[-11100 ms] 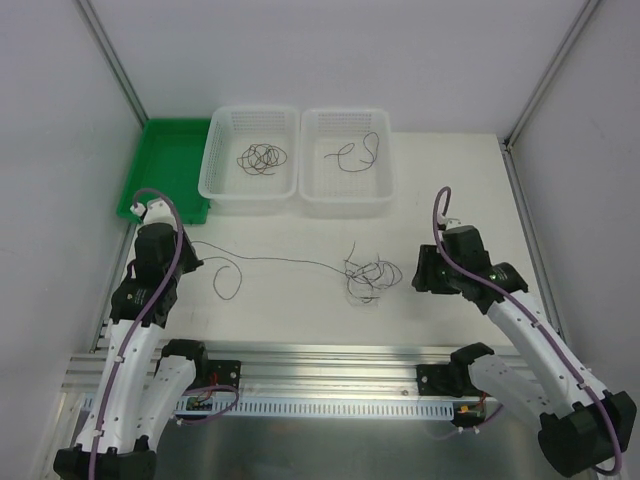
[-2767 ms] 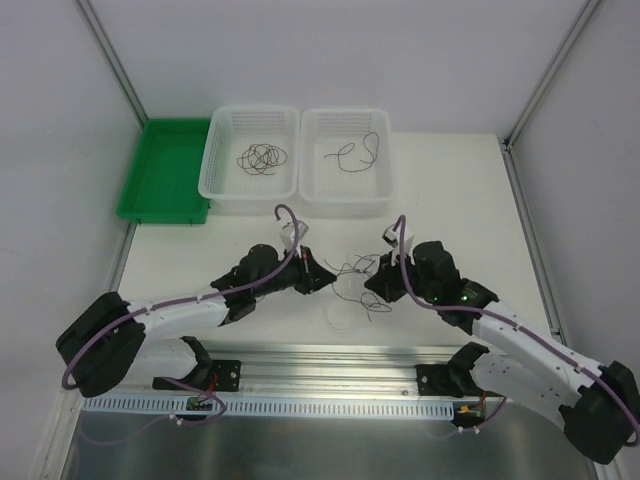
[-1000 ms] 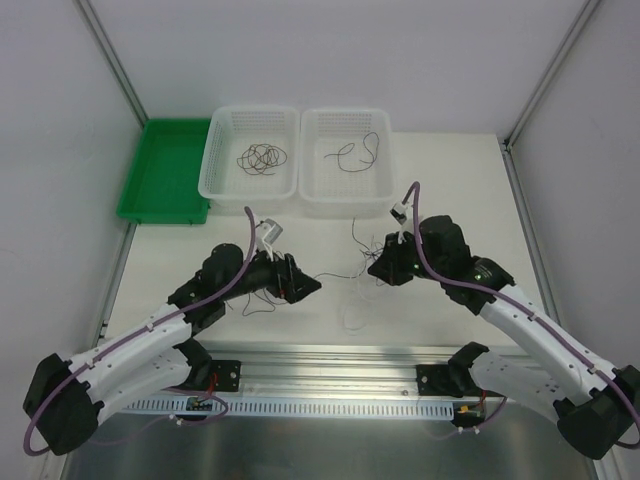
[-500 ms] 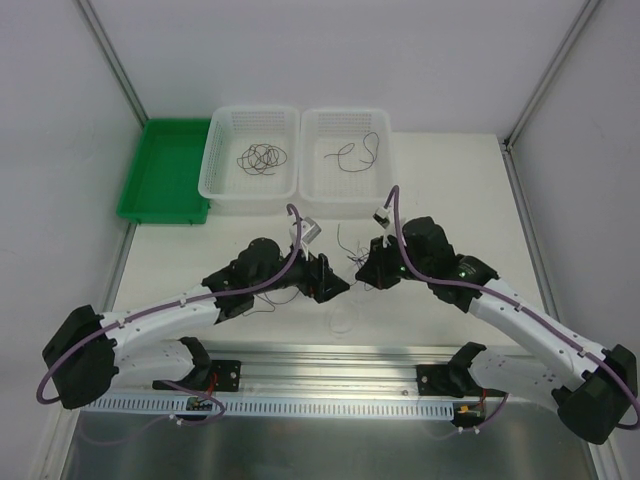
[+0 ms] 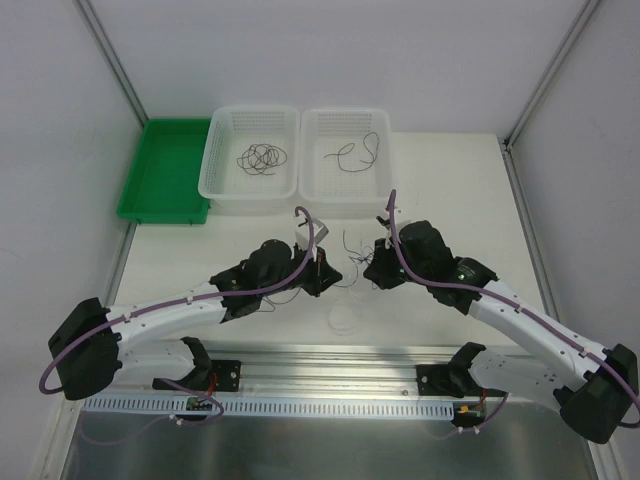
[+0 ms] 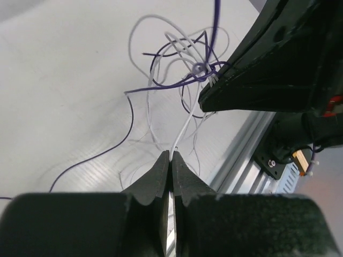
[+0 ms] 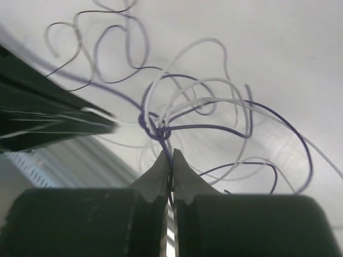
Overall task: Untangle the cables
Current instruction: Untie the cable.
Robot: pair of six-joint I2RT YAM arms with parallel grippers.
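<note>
I've got the left gripper (image 6: 171, 158) and right gripper (image 7: 171, 155) angled inward, jaws clenched on the cables (image 7: 161, 131); left basket (image 5: 205, 170) and right basket (image 5: 391, 170) hold loose wire (image 5: 261, 158).

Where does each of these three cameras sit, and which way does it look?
Top view: fixed above and behind the arms, looking down on the table; left arm and right arm show whole, meeting at the tangle of cables.
Left wrist: on that arm, looking along the left end effector, shut on a white cable leading toward the knot.
Right wrist: likewise, along the right end effector, shut on a purple cable just under the knot.
Shared: both wrist views show that knot from opposite sides.
</note>
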